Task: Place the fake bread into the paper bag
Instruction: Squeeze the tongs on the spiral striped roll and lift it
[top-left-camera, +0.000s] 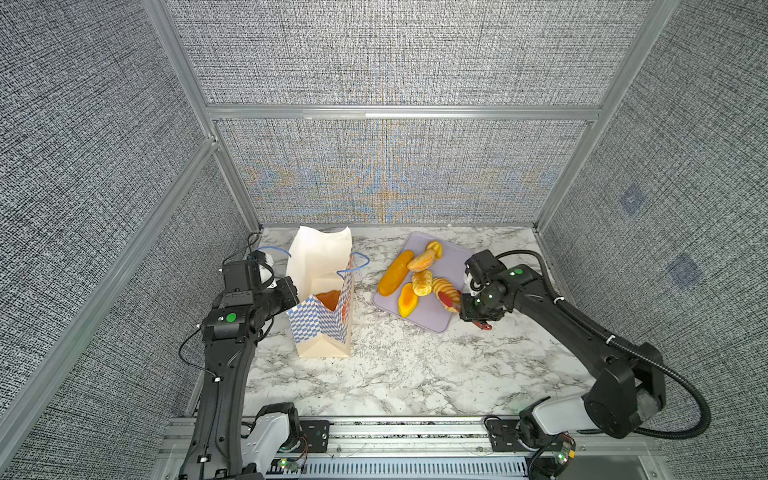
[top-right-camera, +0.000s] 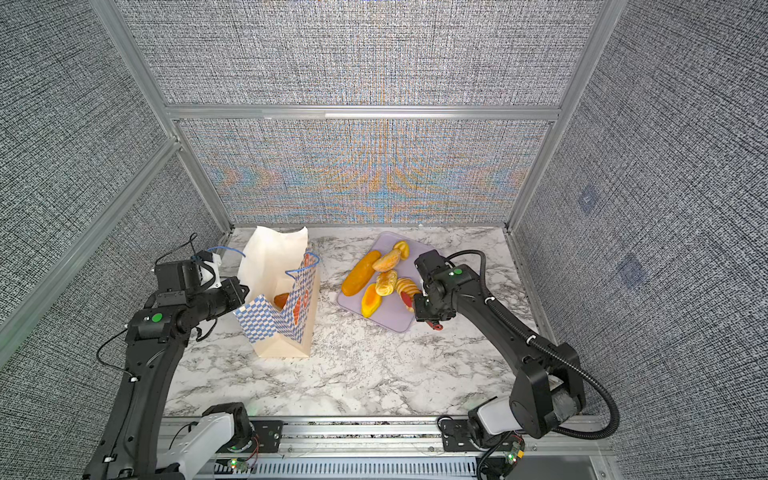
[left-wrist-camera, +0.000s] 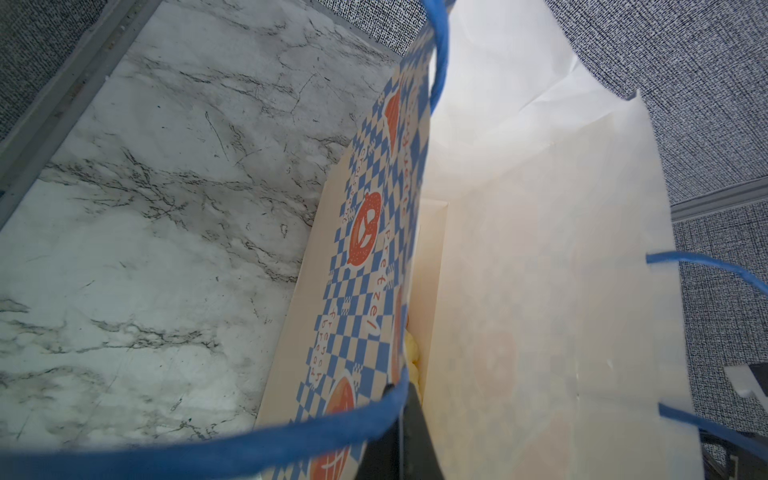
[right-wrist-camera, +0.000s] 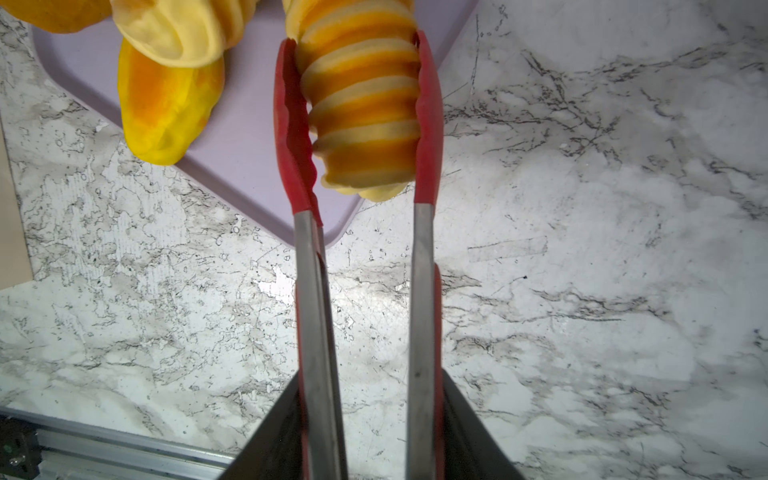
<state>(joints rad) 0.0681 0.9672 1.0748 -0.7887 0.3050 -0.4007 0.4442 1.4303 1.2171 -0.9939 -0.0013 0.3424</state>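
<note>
The paper bag (top-left-camera: 324, 328) (top-right-camera: 282, 328) stands open on the left of the table, with one brown loaf (top-left-camera: 328, 298) inside. My left gripper (top-left-camera: 293, 297) (left-wrist-camera: 399, 415) is shut on the bag's near-left wall (left-wrist-camera: 365, 249), with a blue cord handle (left-wrist-camera: 208, 449) looped over it. Several fake bread pieces lie on the lavender tray (top-left-camera: 432, 320) (right-wrist-camera: 249, 166), among them a long loaf (top-left-camera: 395, 273) and an oval bun (top-left-camera: 406, 299) (right-wrist-camera: 170, 108). My right gripper (top-left-camera: 467, 309) (right-wrist-camera: 370, 382) holds red tongs (top-left-camera: 449, 302) (right-wrist-camera: 424, 249). The tong tips are open around the ridged loaf (top-left-camera: 444, 289) (right-wrist-camera: 361, 104) at the tray's near right edge.
The marble table (top-left-camera: 395, 374) is walled by grey panels on three sides. An aluminium rail (top-left-camera: 407, 432) runs along the front edge. The bag's second blue handle (top-left-camera: 353, 266) sticks up on the side that faces the tray.
</note>
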